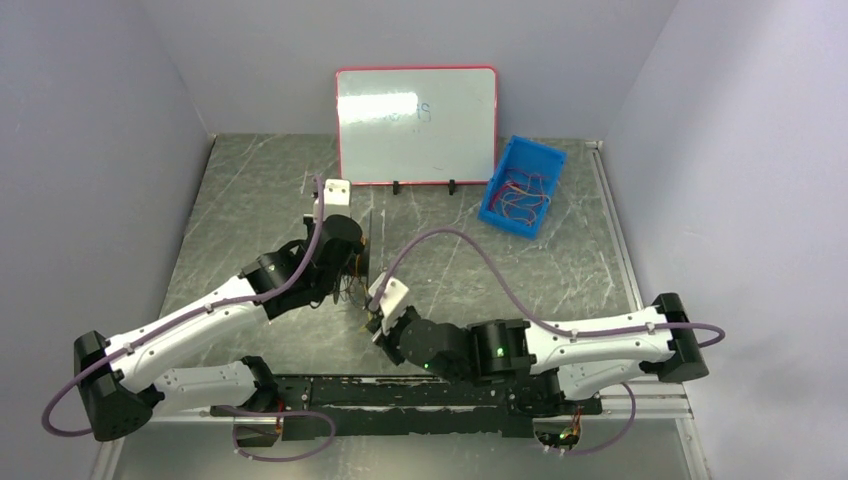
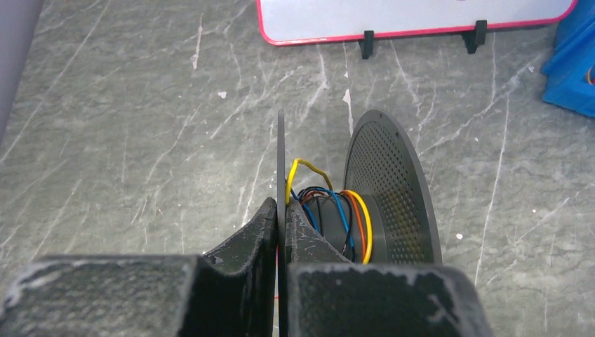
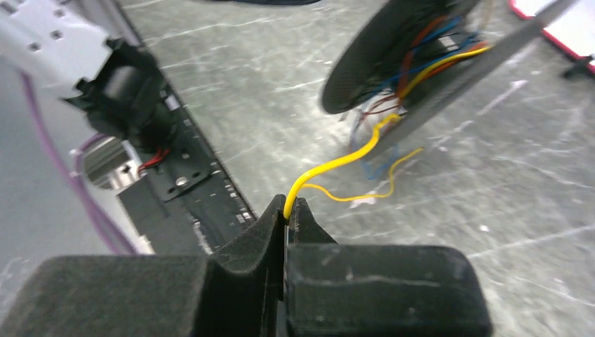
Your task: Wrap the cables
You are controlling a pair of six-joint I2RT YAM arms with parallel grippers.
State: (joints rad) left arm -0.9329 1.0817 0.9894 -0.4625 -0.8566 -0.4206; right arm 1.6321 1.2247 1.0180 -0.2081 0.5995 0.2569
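Right hand (image 3: 288, 210) pinched on yellow cable (image 3: 330, 165), which runs up to spool (image 3: 358, 70). Left hand (image 2: 281, 217) clamped on spool's near flange; coloured cables (image 2: 344, 217) wound on hub. Blue bin (image 1: 530, 148), far right of table (image 1: 260, 200), contains loose cables (image 1: 522, 195).

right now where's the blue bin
In the top view the blue bin sits far back on the right side, just beside the right edge of the whiteboard.
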